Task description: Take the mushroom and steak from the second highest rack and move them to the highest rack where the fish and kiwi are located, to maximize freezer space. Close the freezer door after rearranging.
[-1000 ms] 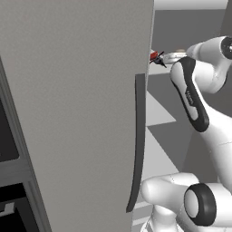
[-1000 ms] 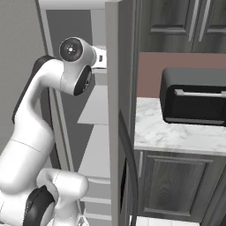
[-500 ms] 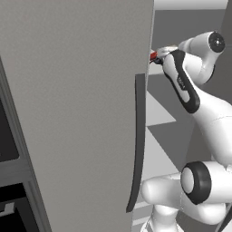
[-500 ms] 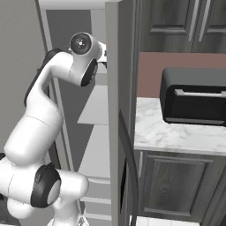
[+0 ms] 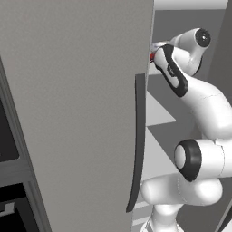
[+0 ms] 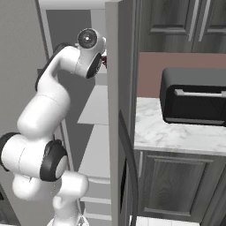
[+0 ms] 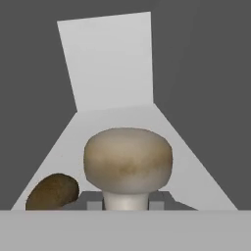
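My gripper (image 7: 126,202) is shut on the stem of the mushroom (image 7: 127,159), a tan-beige cap that stands upright between the finger tips. It hangs just over the pale-grey highest rack (image 7: 193,164). The brown kiwi (image 7: 53,192) lies on that rack, close by on the lower left. The fish is out of view. In the left base view the hand (image 5: 158,49) reaches high into the freezer. A small red chunk, the steak (image 5: 152,55), peeks out beside it at the door edge. The freezer door (image 6: 114,132) stands open, right of the arm.
A wide plain grey door (image 5: 77,113) with a long dark handle (image 5: 138,145) blocks most of the left base view. Lower shelves (image 6: 99,110) run under the arm. To the right, a marble counter (image 6: 154,132) holds a black toaster oven (image 6: 194,101).
The arm has stretched upward and the hand has gone higher and deeper into the freezer. The grip has stayed the same.
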{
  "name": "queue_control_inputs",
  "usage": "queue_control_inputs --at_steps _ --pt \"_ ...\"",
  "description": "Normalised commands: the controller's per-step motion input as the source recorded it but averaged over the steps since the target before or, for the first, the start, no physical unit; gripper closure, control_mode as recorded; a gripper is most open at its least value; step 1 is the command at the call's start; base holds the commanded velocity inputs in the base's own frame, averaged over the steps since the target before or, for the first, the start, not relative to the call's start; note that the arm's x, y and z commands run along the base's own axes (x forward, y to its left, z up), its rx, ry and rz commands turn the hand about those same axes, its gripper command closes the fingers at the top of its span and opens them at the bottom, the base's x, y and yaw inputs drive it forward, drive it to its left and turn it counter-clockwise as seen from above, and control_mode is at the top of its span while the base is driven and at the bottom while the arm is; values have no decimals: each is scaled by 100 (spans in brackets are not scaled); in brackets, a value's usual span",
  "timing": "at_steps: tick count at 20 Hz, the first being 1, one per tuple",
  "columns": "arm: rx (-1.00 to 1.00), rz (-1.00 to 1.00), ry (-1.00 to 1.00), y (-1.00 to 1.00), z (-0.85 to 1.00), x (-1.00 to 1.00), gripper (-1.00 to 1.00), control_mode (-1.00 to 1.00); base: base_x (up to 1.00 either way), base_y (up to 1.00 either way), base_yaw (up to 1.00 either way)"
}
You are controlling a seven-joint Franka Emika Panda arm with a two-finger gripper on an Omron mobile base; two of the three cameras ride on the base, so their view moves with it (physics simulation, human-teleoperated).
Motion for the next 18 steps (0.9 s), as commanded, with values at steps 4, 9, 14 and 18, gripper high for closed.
queue_control_inputs --at_steps 4,9,14,18 --pt "0 1 0 3 0 59 100 -100 0 0 0" --pt "0 1 0 0 0 45 100 -100 0 0 0" --pt "0 1 0 0 -6 26 -100 -100 0 0 0" --pt "0 3 0 0 -9 22 -100 -100 0 0 0"
